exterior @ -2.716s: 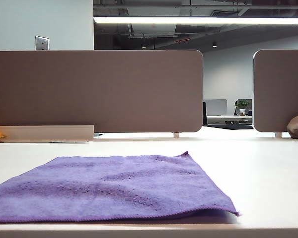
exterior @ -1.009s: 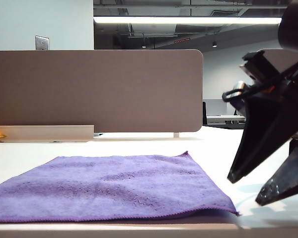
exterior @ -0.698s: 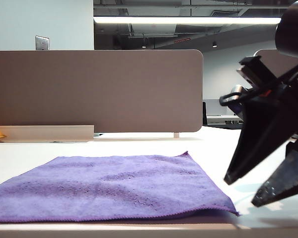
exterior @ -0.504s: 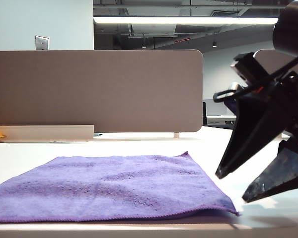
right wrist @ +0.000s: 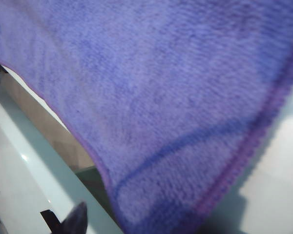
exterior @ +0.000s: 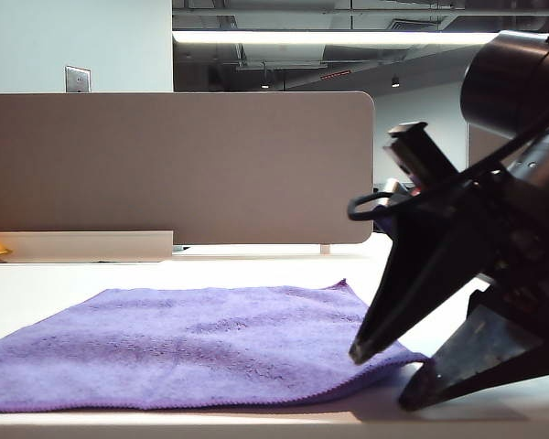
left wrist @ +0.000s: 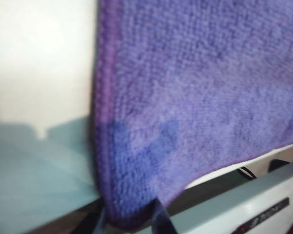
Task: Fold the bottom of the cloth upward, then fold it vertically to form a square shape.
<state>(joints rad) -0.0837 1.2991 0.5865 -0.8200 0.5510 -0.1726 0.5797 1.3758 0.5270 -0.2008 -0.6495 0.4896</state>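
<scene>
Cloth (exterior: pixel 201 343) lies flat on the white worktop (exterior: pixel 256 267), purple and fuzzy, its stitched near edge running along the worktop's front lip. Take the cloth as your landmark.

Right pincer (exterior: pixel 384 380): you see it in the exterior view at the cloth's near right corner, black, angled down toward the worktop. Its two fingers are spread. One fingertip (exterior: pixel 359 353) sits over the cloth just inside that corner; the other is just off the cloth's right edge, low near the worktop. The corner lies between them. Nothing is pinched; whether either tip touches the fabric you can't tell from this angle. The right wrist view agrees: the cloth (right wrist: pixel 151 92) fills most of the picture, the hemmed corner close to the camera, a dark fingertip (right wrist: pixel 75 219) just past the cloth's near edge.

Left pincer (left wrist: pixel 129 222): out of the exterior view. In the left wrist view it sits at the cloth's near left corner. Two dark fingers show at the picture's edge, with the rounded corner of the cloth (left wrist: pixel 185 97) lying between them. Gap is visible, so call it spread. Picture is blurred; whether the fingers touch the fabric you can't tell.

Beyond the cloth's far edge stands a grey divider panel (exterior: pixel 174 169).
</scene>
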